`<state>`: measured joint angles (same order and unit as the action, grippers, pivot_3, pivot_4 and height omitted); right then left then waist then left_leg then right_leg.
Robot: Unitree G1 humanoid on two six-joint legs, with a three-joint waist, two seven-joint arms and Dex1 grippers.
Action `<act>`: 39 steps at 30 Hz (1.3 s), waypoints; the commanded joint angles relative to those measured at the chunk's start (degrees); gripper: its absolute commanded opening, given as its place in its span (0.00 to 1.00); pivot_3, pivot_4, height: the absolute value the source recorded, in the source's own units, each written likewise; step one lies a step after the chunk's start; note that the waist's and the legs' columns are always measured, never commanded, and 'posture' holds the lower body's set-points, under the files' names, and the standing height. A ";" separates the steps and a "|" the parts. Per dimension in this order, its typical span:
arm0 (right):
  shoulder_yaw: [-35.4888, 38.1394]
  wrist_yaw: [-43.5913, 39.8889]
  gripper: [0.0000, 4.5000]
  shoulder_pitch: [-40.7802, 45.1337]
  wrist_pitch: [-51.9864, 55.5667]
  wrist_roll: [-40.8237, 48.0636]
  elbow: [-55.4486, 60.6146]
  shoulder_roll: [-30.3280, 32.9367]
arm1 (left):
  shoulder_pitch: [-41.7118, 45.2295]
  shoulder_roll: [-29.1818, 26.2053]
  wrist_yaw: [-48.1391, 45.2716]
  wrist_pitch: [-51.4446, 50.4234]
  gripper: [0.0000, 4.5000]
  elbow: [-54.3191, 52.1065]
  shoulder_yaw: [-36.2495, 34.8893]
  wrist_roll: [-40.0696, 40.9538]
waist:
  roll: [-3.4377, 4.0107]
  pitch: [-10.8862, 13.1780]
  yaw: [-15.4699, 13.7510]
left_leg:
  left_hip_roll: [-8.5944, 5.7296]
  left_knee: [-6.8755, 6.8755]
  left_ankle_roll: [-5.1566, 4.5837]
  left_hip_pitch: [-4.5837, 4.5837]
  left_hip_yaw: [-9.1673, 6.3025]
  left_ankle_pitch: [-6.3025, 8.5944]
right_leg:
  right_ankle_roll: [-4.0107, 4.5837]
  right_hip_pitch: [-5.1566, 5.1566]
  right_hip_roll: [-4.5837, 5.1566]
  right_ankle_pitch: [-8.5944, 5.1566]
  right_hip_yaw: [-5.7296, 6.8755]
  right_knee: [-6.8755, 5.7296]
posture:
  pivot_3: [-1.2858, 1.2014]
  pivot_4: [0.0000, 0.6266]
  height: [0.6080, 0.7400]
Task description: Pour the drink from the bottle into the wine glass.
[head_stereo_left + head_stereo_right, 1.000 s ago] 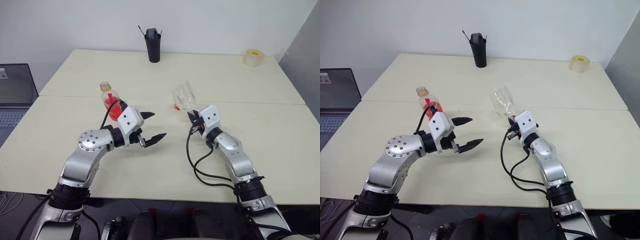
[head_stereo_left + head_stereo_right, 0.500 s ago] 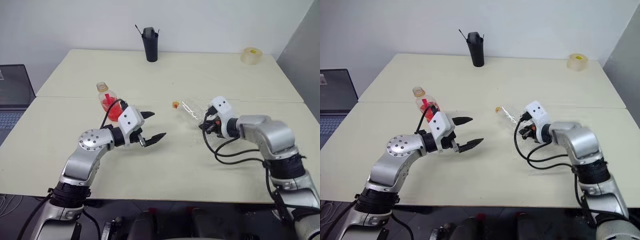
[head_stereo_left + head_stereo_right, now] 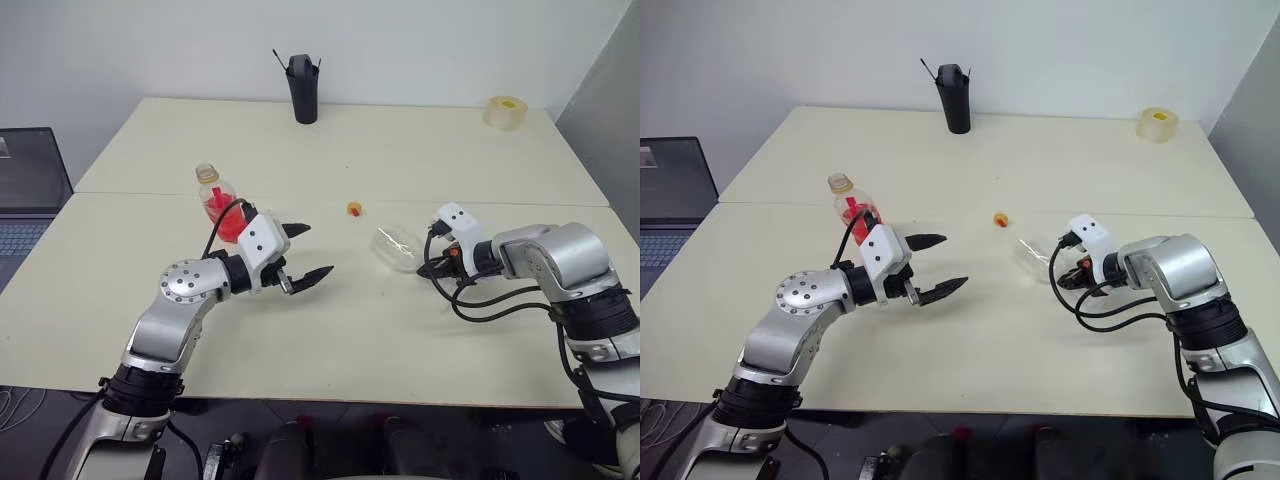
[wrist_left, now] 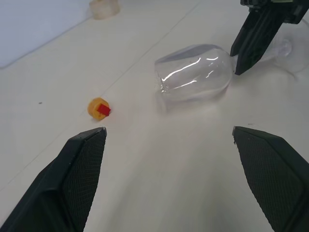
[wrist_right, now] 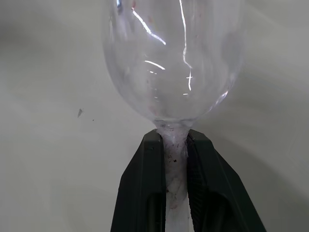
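Wine glass (image 3: 395, 247), right of frame centre, lies tipped on its side against the table (image 3: 420, 150). My right gripper (image 5: 175, 145) is clamped on its thin stem just below the bowl. I judge the glass light, rigid, slick and fragile, so the stem is the sound hold. My left gripper (image 3: 303, 253), lower centre, stands wide and empty. The bottle (image 3: 216, 200), uncapped and holding red drink, stands upright at centre left. Its cap (image 3: 353, 209) lies loose at centre.
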<state>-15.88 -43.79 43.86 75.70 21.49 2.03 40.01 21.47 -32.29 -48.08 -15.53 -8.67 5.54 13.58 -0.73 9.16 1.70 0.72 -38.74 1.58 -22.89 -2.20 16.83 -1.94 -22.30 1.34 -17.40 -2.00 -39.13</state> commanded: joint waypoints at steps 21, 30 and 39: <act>-4.63 -8.58 1.00 9.72 3.24 3.33 7.79 9.32 | 0.97 1.01 -0.02 1.39 1.00 -0.04 0.27 -0.52 | 0.04 0.04 -0.06 | -0.01 0.00 0.00 -0.03 -0.03 0.00 | 0.00 -0.02 0.01 0.00 0.01 0.02 | 0.52 0.24 1.00; -16.47 -19.31 1.00 23.52 10.68 7.18 3.99 14.56 | 3.38 1.52 -1.12 2.48 1.00 2.80 1.72 -1.24 | 0.08 0.07 0.06 | -0.01 0.00 -0.01 -0.01 -0.02 0.01 | 0.00 -0.04 0.01 0.00 -0.01 0.04 | 0.52 0.24 1.00; -20.61 -15.83 1.00 27.87 16.64 7.46 -2.06 9.15 | 1.90 3.12 -0.43 2.06 1.00 0.66 1.66 -0.47 | 0.12 0.10 -0.07 | -0.03 0.00 -0.01 -0.08 -0.03 0.00 | 0.01 -0.08 0.06 0.00 0.01 0.05 | 0.52 0.24 1.00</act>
<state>-36.23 -60.53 71.51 91.95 28.77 -0.27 48.73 23.39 -29.25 -48.89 -14.29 -5.21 8.08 12.56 -0.60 9.26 1.63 0.70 -38.74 1.57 -22.98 -2.24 16.84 -1.93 -22.38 1.40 -17.39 -1.97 -39.08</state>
